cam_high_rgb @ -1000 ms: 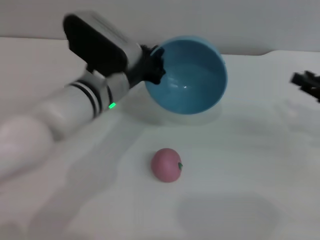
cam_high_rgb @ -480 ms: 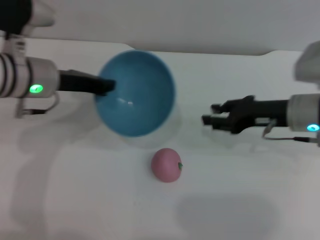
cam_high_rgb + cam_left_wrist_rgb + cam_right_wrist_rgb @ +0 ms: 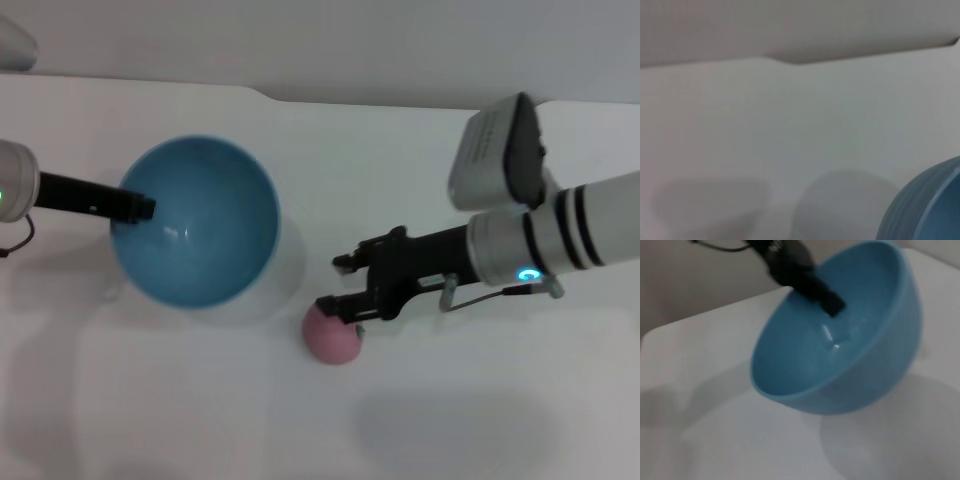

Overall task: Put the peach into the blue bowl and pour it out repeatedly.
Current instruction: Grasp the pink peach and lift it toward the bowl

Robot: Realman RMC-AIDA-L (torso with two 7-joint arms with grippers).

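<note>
The blue bowl (image 3: 195, 222) hangs tilted above the table at the left, its opening facing me, and it holds nothing. My left gripper (image 3: 138, 208) is shut on its left rim. The bowl's outer wall (image 3: 927, 210) shows in the left wrist view. The right wrist view shows the bowl (image 3: 840, 355) with the left gripper's dark finger (image 3: 807, 277) reaching inside the rim. The pink peach (image 3: 336, 338) lies on the table right of the bowl. My right gripper (image 3: 335, 285) is open just above the peach, its lower finger over the fruit's top.
A white table (image 3: 450, 420) carries everything, and its far edge (image 3: 300, 100) runs along the grey wall. The bowl's shadow (image 3: 285, 275) falls on the table beneath it.
The left gripper carried the bowl left and lower. The right arm swung in from the right and now reaches over the peach. The peach has stayed put.
</note>
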